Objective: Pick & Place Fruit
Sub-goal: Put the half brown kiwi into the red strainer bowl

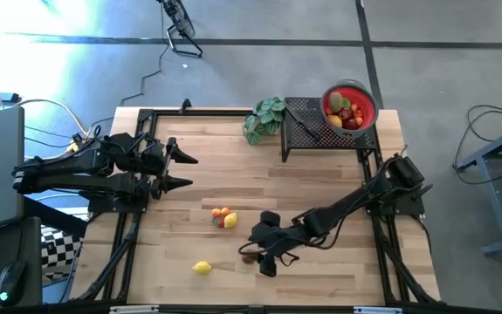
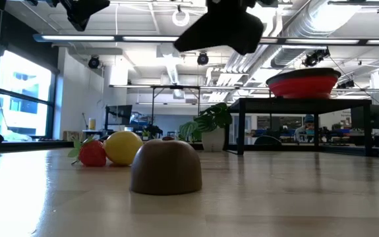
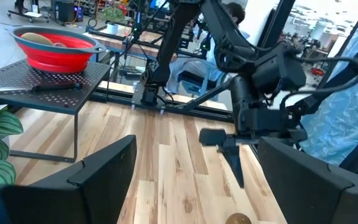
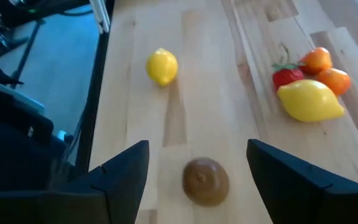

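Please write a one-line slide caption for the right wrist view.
Open right end effector above a brown fruit, lemon beyond.

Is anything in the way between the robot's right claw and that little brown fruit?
No, nothing visible. The brown fruit sits alone on bare table, right ahead of the open right gripper. The lemon lies farther off.

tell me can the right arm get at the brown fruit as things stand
Probably yes. The right pincer is open above the brown fruit, which lies apart from the other fruit on the bare table, with nothing between its fingers and the fruit.
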Controlling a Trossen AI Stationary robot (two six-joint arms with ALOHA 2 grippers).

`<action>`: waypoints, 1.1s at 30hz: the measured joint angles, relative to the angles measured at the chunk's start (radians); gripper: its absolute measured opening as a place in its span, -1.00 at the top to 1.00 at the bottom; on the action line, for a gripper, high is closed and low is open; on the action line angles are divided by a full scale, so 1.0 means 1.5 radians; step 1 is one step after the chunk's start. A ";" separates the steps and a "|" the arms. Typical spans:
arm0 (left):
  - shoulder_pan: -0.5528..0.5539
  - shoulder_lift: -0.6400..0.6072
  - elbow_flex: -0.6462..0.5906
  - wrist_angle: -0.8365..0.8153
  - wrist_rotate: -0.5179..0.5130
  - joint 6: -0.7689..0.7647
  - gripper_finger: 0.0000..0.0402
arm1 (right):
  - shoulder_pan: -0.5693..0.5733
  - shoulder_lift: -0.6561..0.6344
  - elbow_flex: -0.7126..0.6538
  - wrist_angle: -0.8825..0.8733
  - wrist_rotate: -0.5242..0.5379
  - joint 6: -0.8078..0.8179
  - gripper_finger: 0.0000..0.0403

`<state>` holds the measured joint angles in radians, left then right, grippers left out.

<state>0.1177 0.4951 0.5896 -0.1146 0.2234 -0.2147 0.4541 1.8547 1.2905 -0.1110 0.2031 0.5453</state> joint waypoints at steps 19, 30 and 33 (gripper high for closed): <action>0.000 0.000 0.000 -0.017 -0.001 0.000 -0.63 | 0.003 0.100 0.099 -0.103 -0.008 -0.033 -0.31; 0.000 0.000 0.000 -0.024 0.000 0.000 -0.63 | 0.003 0.162 0.099 -0.065 -0.041 -0.057 -0.31; 0.000 0.000 0.000 -0.034 -0.002 0.000 -0.63 | 0.003 0.168 0.098 -0.081 -0.040 -0.055 -0.31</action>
<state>0.1174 0.4952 0.5896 -0.1651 0.2205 -0.2146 0.4583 2.1064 1.4376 -0.2319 0.1425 0.4629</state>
